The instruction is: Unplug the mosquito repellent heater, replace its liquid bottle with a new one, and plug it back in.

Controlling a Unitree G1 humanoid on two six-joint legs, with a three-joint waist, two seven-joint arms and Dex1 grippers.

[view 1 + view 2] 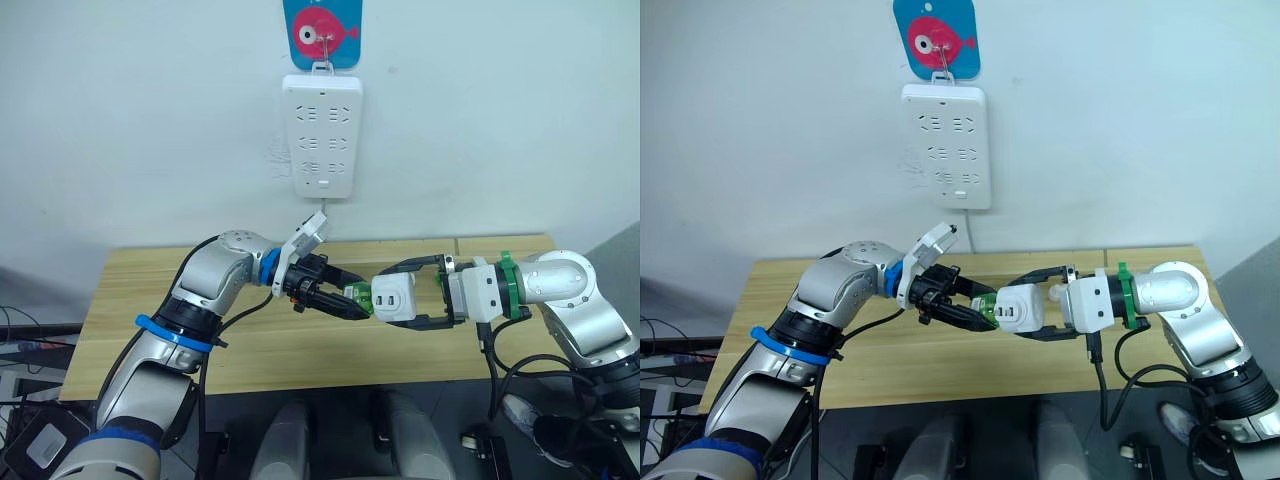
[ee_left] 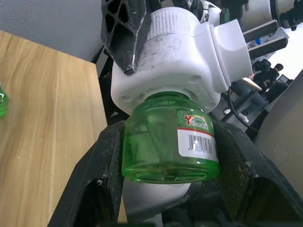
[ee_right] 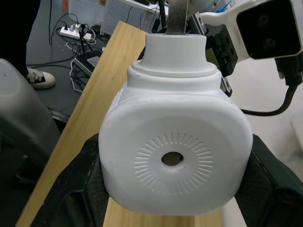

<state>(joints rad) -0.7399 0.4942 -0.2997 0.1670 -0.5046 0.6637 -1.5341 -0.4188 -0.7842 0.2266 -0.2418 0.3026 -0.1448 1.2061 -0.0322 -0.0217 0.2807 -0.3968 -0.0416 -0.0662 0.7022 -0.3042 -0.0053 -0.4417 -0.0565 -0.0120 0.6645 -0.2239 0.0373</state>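
The white mosquito repellent heater [image 1: 395, 296] hangs above the front middle of the wooden table [image 1: 300, 345], unplugged. My right gripper [image 1: 384, 297] is shut on it from the right, one finger on each side of its body [image 3: 173, 146]. A green liquid bottle [image 2: 170, 142] with a barcode label sits with its neck inside the heater's underside [image 2: 175, 52]. My left gripper [image 1: 352, 300] is shut on this bottle [image 1: 358, 297] from the left. The two grippers meet tip to tip.
A white multi-socket power strip [image 1: 322, 135] hangs on the wall above the table, under a blue card with a pink fish [image 1: 322, 30]. Another green object [image 2: 2, 101] stands on the table. On the floor beyond the table edge stands a person's shoe [image 3: 40, 78].
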